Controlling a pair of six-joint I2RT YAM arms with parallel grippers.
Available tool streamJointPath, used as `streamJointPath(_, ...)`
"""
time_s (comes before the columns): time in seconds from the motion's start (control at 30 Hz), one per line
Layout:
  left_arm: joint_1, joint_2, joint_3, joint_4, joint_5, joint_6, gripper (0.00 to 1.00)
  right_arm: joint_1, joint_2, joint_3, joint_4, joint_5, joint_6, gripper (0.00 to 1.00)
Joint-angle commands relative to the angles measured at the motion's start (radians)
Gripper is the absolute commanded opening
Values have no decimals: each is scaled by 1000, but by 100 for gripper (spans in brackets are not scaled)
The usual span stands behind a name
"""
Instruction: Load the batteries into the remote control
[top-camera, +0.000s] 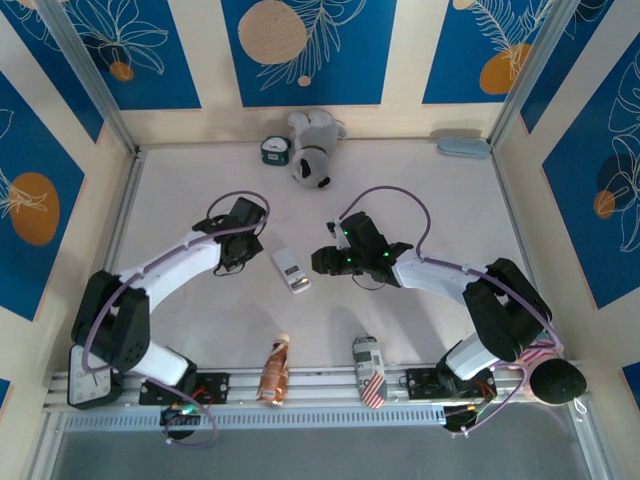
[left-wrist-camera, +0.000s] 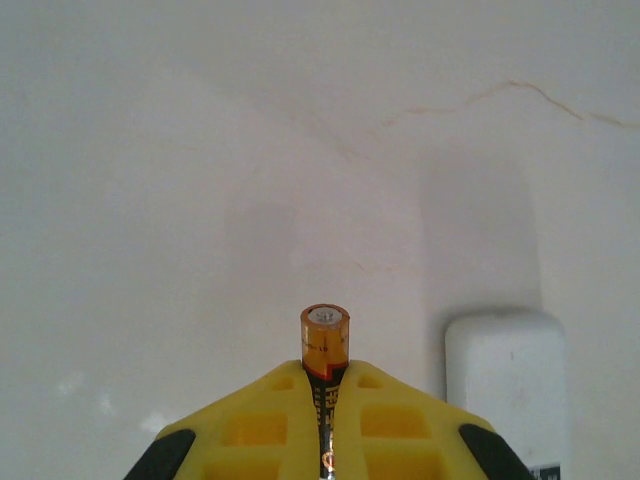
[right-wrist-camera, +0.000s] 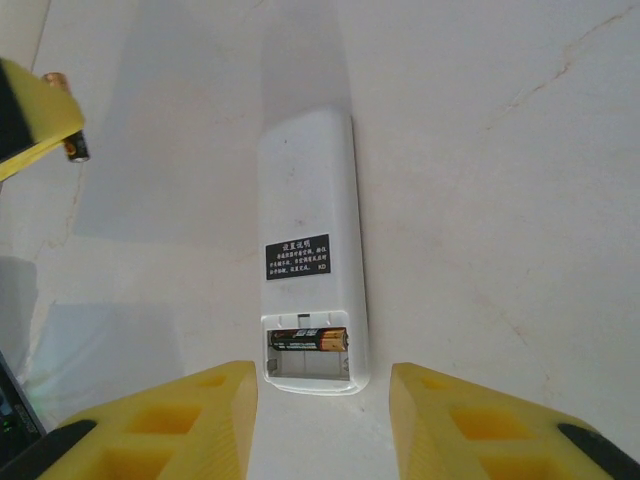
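My right gripper (right-wrist-camera: 322, 378) is spread wide, its yellow fingers (right-wrist-camera: 170, 420) flanking the near end of the remote control (right-wrist-camera: 308, 220). The remote lies back-up on the table (top-camera: 440, 210) with its compartment uncovered. One battery (right-wrist-camera: 310, 339) lies crosswise inside that compartment. Just left of the remote, my left gripper (left-wrist-camera: 325, 385) pinches the other battery (left-wrist-camera: 325, 340), whose coppery end pokes out past the fingertips. Well beyond the remote, by the back wall, lie a plush dog (top-camera: 313, 150) and a small clock (top-camera: 274, 150).

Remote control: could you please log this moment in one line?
left gripper shut on orange-tipped battery; right gripper open; white remote holds second battery
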Motion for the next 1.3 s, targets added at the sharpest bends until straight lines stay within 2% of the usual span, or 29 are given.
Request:
streamJointPath(0.0,-30,-75,-55,79,-1,243,8,-7,-21,-15,-4,3,-8,41)
streamJointPath(0.13,-74,-133,-83,117,21,378,8,-13,-24,-24,5,7,-10,41)
streamJointPath(0.3,-114,-175,-109,144,25,455,8,-24,-15,-31,18,-3,-16,41)
streamJointPath(0.67,-132,-211,-175,198,48,424,9,-6,88,-2,49,-97,-21,41)
streamJointPath(1.0,-132,-283,-258,256,65,390,10,50,199,41,52,-80,-35,41)
streamJointPath(1.27,-132,-313,-276,262,74,412,11,100,241,91,3,-50,-40,41)
